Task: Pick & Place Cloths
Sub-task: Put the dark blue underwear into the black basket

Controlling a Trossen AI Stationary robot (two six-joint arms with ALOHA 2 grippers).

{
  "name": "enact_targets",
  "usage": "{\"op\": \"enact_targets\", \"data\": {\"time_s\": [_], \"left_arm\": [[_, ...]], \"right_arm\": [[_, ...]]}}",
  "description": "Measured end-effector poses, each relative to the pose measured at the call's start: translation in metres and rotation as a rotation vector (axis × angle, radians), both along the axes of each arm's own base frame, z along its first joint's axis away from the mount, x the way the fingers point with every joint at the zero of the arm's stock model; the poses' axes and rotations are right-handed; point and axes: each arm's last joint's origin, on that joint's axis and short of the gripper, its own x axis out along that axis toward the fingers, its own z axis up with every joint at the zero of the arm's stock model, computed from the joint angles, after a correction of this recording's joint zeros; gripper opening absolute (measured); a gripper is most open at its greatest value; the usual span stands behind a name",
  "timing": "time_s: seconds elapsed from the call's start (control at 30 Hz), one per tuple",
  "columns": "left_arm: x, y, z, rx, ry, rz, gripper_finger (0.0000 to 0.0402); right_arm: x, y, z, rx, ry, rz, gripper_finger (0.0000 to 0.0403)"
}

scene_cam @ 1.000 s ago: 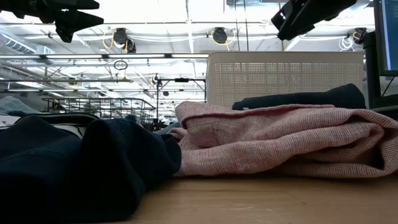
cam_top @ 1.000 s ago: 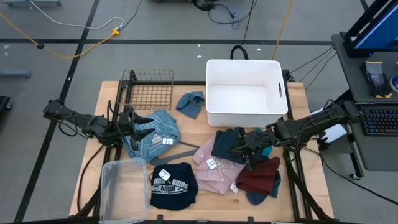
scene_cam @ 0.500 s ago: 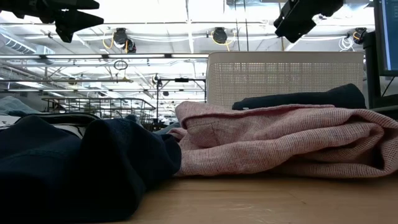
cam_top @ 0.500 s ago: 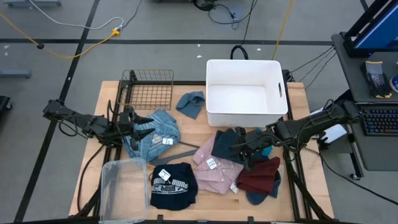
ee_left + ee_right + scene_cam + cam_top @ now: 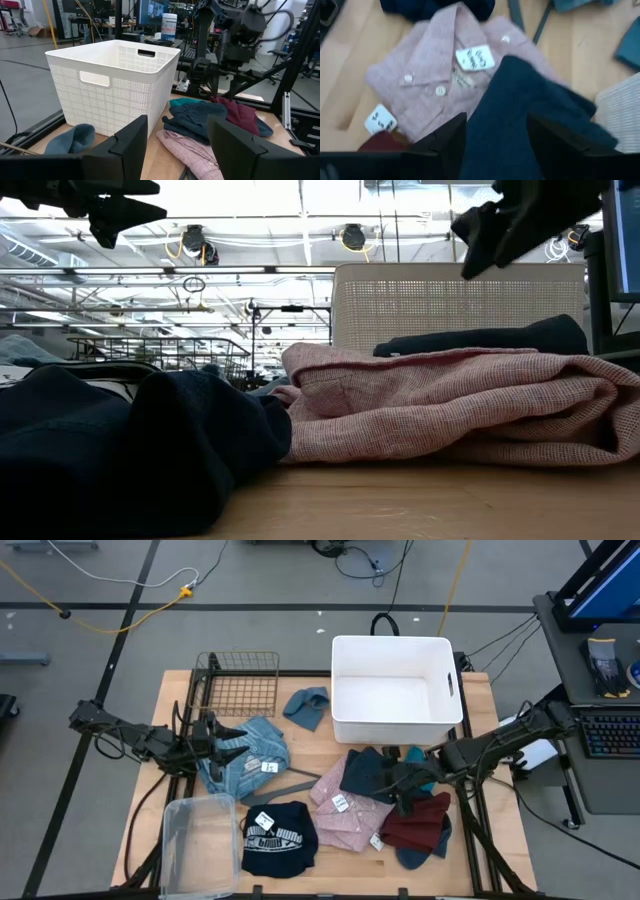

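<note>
Right tool (image 5: 402,785) wide, empty, directly over navy cloth (image 5: 365,775) before white bin (image 5: 395,688); right arm nearer. Left tool (image 5: 222,740) wide, over denim cloth (image 5: 245,755).

Grey concrete floor (image 5: 250,580) with taped lines, yellow cable (image 5: 120,625); desk keyboard (image 5: 612,735); ceiling lamps (image 5: 352,235)

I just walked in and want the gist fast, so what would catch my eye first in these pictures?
The big white basket at the table's far edge stands out first. In front of it lies a heap of cloths: a navy garment on a pink checked shirt, with a maroon one beside them. The right pincer hangs open just above the navy garment, while the left pincer waits open over the denim piece.
</note>
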Motion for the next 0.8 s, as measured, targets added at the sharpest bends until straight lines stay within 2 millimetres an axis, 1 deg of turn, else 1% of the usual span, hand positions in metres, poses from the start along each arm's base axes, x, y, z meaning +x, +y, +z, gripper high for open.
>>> {"op": "enact_targets", "data": {"time_s": [0.13,0.3,0.43,0.57,0.8], "left_arm": [[0.000,0.000,0.000,0.000,0.001,0.000,0.0209],[0.000,0.000,0.000,0.000,0.001,0.000,0.0209],[0.000,0.000,0.000,0.000,0.001,0.000,0.0209],[0.000,0.000,0.000,0.003,0.001,0.000,0.0209],[0.000,0.000,0.000,0.099,0.022,-0.004,0.0209]], "right_arm": [[0.003,0.007,-0.016,-0.035,0.092,0.022,0.0238],[0.009,0.014,-0.029,-0.058,0.132,0.039,0.0261],[0.012,0.015,-0.035,-0.117,0.140,0.001,0.0269],[0.014,0.016,-0.040,-0.115,0.158,-0.017,0.0272],[0.019,0.020,-0.057,-0.145,0.227,-0.010,0.0271]]}}
